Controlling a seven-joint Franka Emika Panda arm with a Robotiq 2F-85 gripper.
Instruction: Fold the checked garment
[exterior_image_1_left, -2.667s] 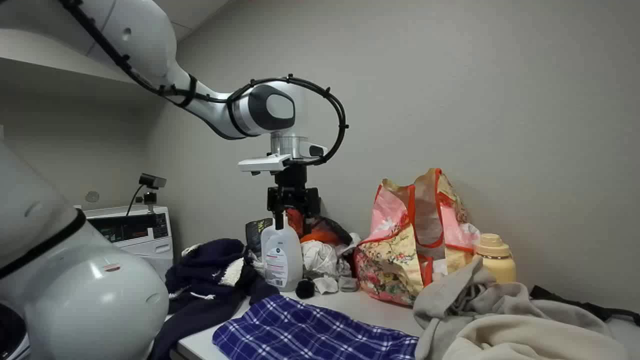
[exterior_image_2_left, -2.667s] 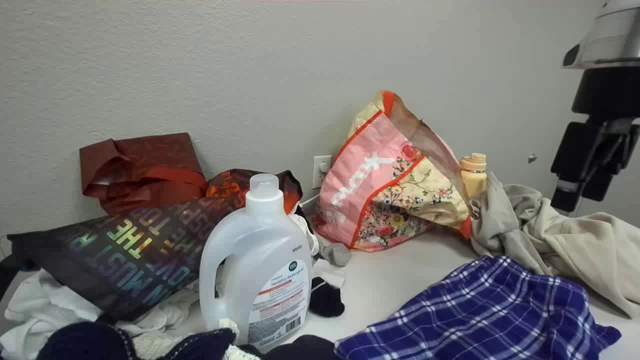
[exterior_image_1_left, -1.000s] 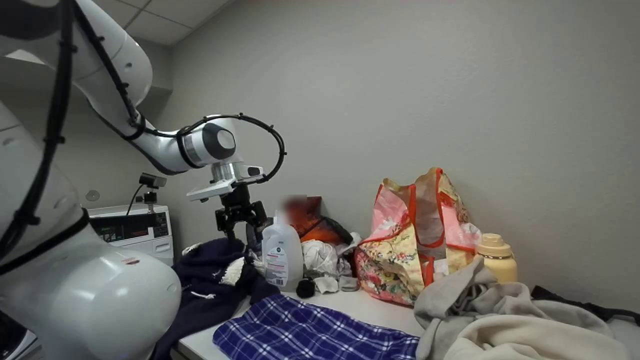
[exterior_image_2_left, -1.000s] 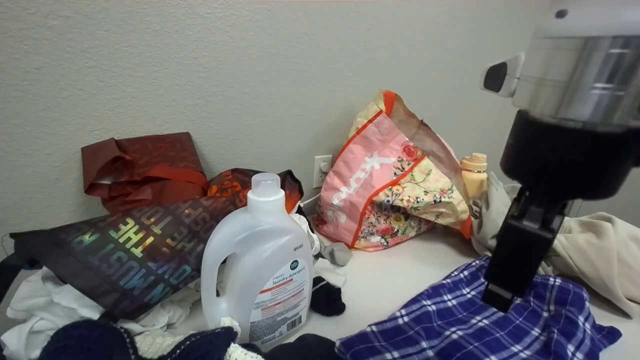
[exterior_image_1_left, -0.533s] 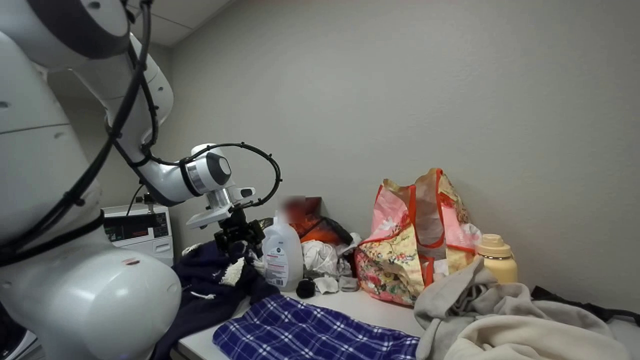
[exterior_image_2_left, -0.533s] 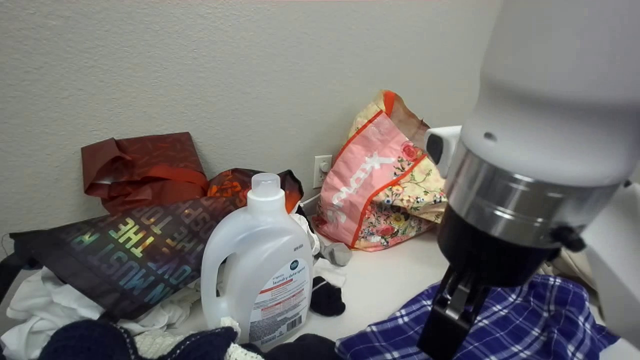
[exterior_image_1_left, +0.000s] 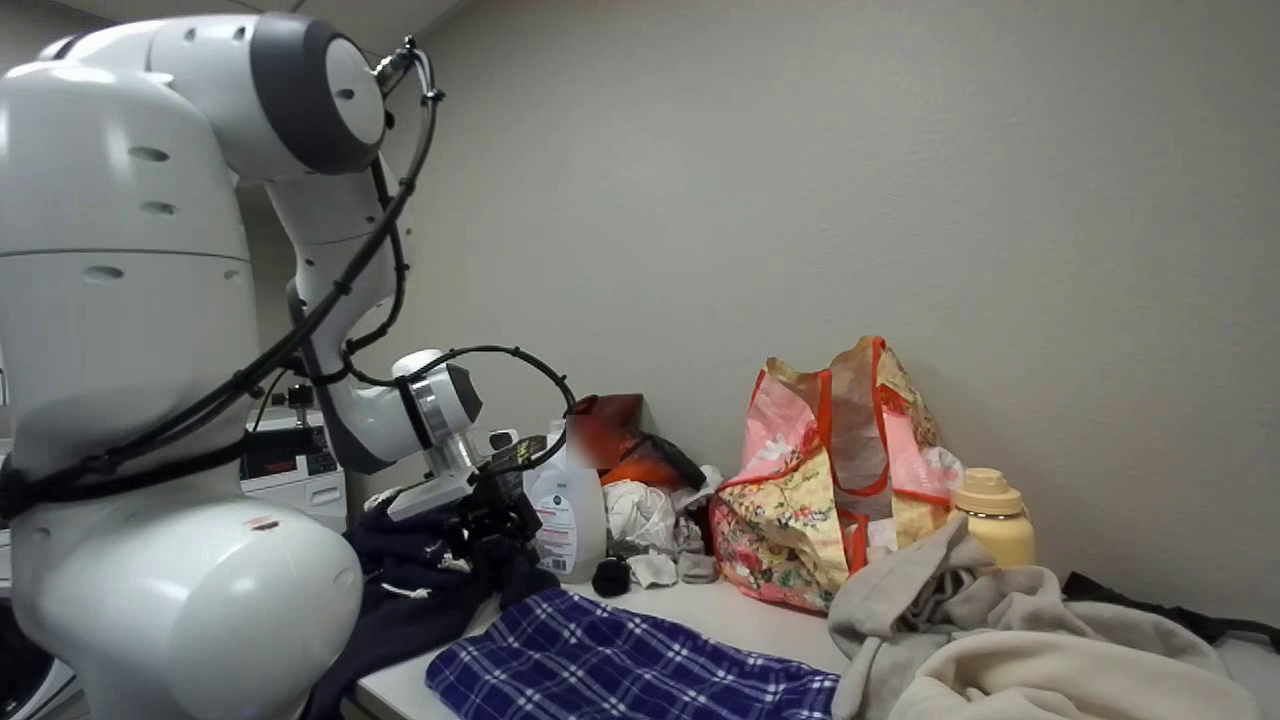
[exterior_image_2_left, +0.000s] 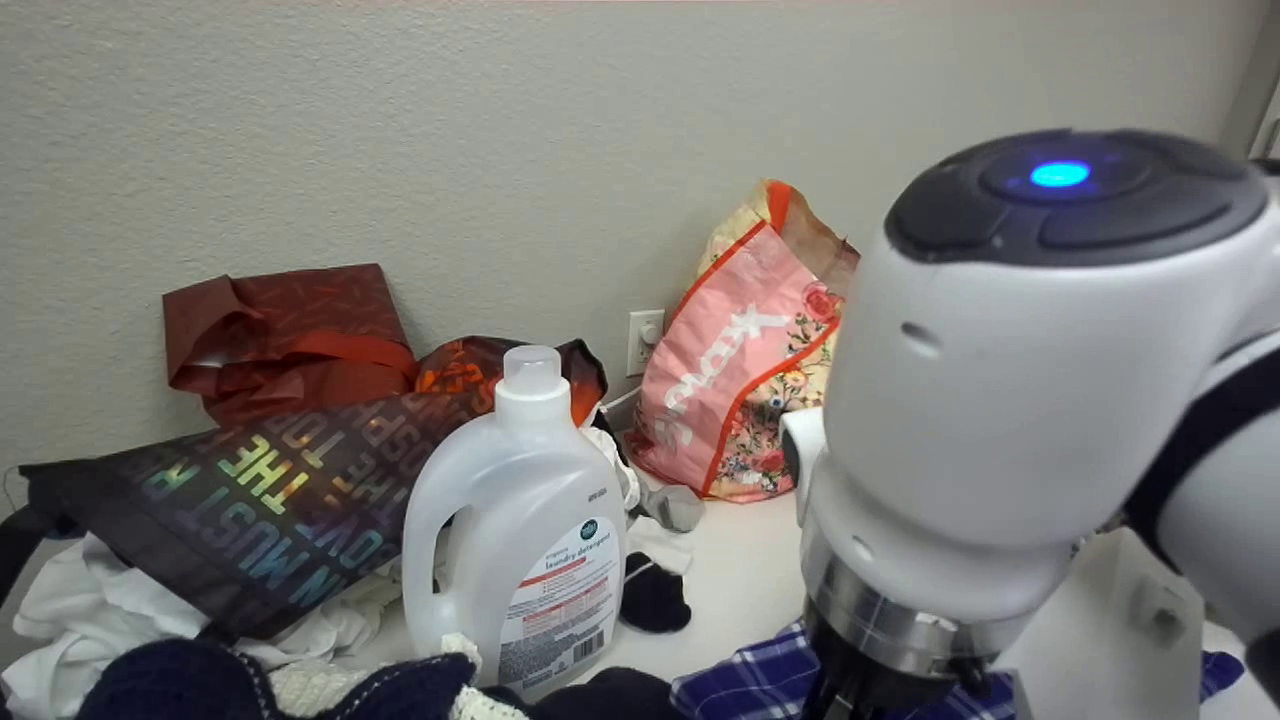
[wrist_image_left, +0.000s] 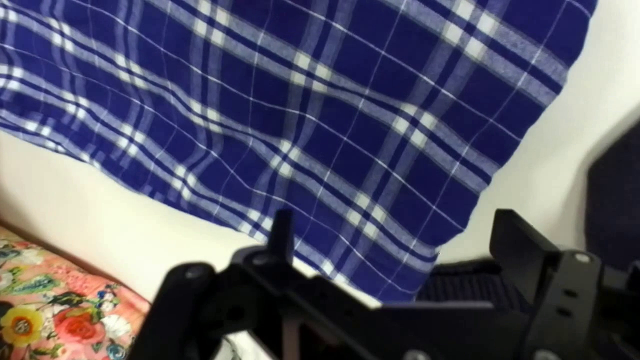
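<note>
The checked garment (exterior_image_1_left: 620, 665) lies spread on the white table, blue with white and dark plaid lines. In an exterior view, the arm hides most of it and only parts of the checked garment (exterior_image_2_left: 750, 680) show. In the wrist view, a corner of the checked garment (wrist_image_left: 330, 125) points down between the fingers. My gripper (wrist_image_left: 395, 220) is open, its two fingers wide apart on either side of that corner. The gripper (exterior_image_1_left: 505, 530) shows low beside the detergent bottle, over the navy garment's edge. Whether the fingertips touch cloth or table, I cannot tell.
A dark navy garment (exterior_image_1_left: 410, 590) lies beside the checked one. A detergent bottle (exterior_image_2_left: 520, 560) stands close to the gripper. A floral bag (exterior_image_1_left: 790, 520), a yellow bottle (exterior_image_1_left: 992, 520) and a beige cloth pile (exterior_image_1_left: 1080, 670) stand or lie farther along the table.
The arm has swung over and come down, bringing the gripper from high above the table to low near the garment's corner. The checked garment has not visibly moved.
</note>
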